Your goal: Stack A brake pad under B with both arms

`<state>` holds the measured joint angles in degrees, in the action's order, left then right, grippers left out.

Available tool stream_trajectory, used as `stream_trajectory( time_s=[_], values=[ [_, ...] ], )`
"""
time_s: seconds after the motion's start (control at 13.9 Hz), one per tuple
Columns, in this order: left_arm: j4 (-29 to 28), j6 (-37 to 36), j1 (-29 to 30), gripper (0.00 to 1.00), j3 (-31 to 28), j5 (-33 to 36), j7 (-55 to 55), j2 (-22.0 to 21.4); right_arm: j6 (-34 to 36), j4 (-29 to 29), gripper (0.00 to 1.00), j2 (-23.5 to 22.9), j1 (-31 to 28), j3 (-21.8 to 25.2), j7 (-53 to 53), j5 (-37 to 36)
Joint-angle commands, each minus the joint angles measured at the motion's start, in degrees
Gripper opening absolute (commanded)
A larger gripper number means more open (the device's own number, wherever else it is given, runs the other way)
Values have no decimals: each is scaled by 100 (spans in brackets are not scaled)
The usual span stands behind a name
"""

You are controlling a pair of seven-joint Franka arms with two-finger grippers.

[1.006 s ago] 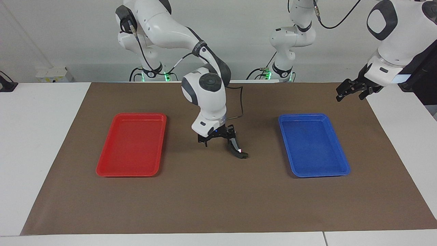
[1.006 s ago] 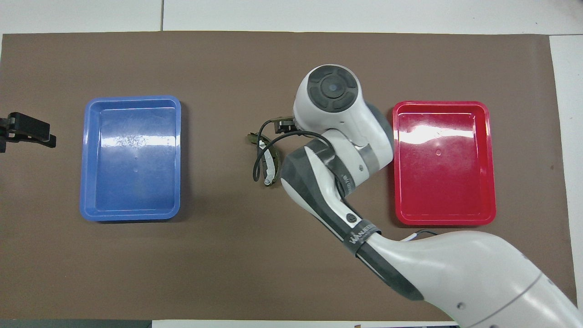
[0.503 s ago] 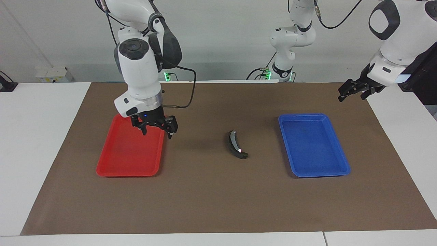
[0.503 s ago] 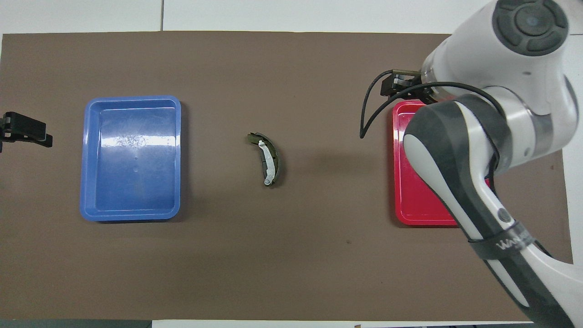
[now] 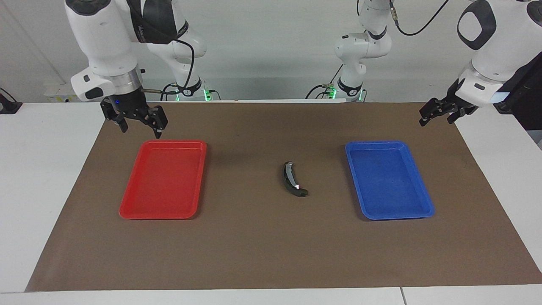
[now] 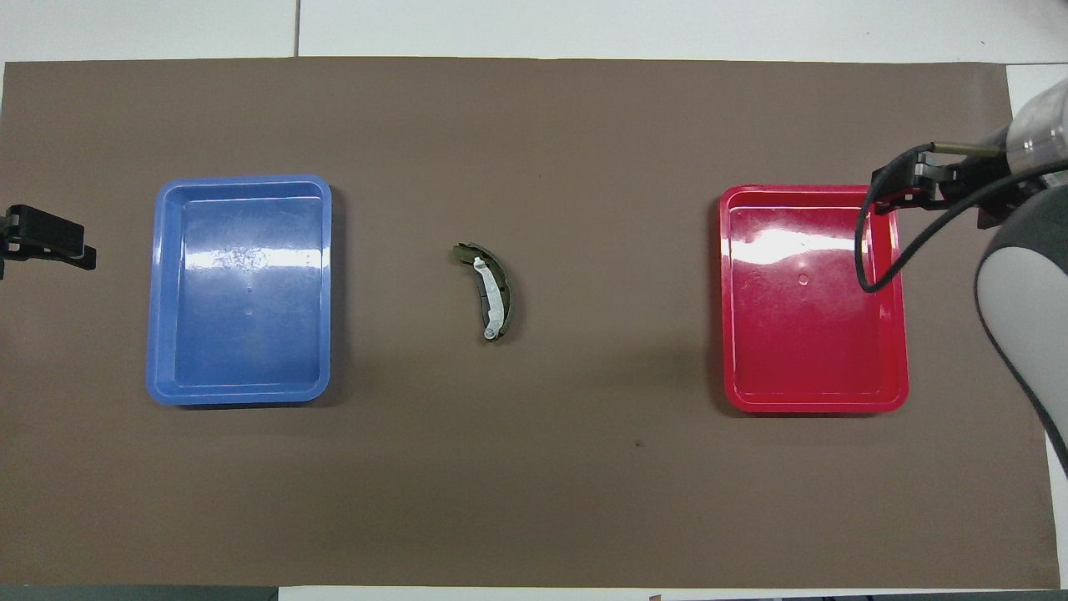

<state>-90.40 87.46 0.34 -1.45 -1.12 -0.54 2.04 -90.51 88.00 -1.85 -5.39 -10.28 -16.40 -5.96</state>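
B, the long black crescent with a grey band and a bright spot, lies on the brown mat between the two trays; it also shows in the overhead view. The short dark grey A pad does not show as a separate piece; I cannot tell whether it lies under B. My right gripper is open and empty, raised over the mat at the red tray's corner farthest from the robots. My left gripper is open and empty, raised over the mat's edge at the left arm's end, waiting.
An empty red tray lies toward the right arm's end and an empty blue tray toward the left arm's end. The brown mat covers most of the white table. The right arm's cable hangs over the red tray.
My right gripper let go of B at the mat's middle, rose and swung away past the red tray toward its own end. B stays where it was set. The left arm barely moved.
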Motion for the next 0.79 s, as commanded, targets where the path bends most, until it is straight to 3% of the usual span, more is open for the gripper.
stream_trajectory(
  time_s=[0.0, 0.14, 0.22, 0.72],
  values=[
    [-110, 70, 19, 99, 4, -29, 36, -99, 410, 52, 100, 220, 124, 489, 207, 322],
    [-118, 70, 19, 99, 4, -29, 36, -99, 657, -72, 100, 211, 571, 1210, 732, 367],
    [-118, 61, 19, 99, 4, -29, 36, -99, 710, -46, 100, 220, 635, 1344, 769, 376],
    [-118, 70, 19, 99, -5, -29, 36, -99, 710, 490, 100, 607, 697, 1327, 691, 393]
  ],
)
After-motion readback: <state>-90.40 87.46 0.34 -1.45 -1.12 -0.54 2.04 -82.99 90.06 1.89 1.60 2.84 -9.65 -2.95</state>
